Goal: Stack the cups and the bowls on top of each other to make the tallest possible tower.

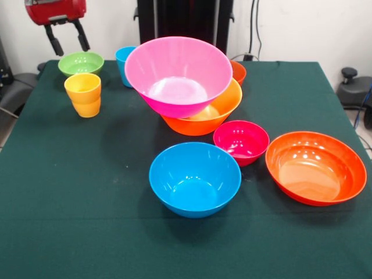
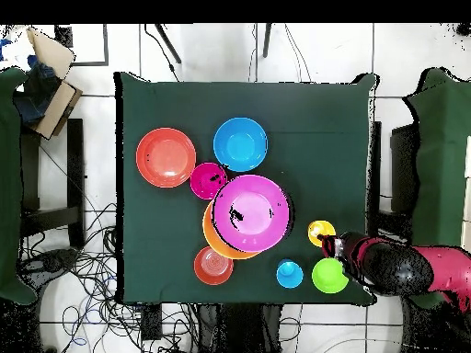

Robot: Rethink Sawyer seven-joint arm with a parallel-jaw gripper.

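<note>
While your claw hangs at the far corner of the tabletop, its two dark fingers are spread and hold nothing — it sits just above the yellow-orange cup, in front of the small green bowl. In the overhead view the claw lies right at the yellow-orange cup. The yellow-orange cup stands upright just in front of the green bowl, and from the front it looks like two yellow pieces nested, though you cannot be sure. The blue cup stands beside the green bowl, partly hidden by the big pink bowl. That pink bowl rests tilted inside the big orange bowl — the only stacked pair you have so far. A small orange-red bowl peeks out behind them. Nearer the camera, the small magenta bowl sits just beside the orange bowl, with the medium blue bowl on one side and the wide red-orange bowl on the other, all three open side up and separate.
</note>
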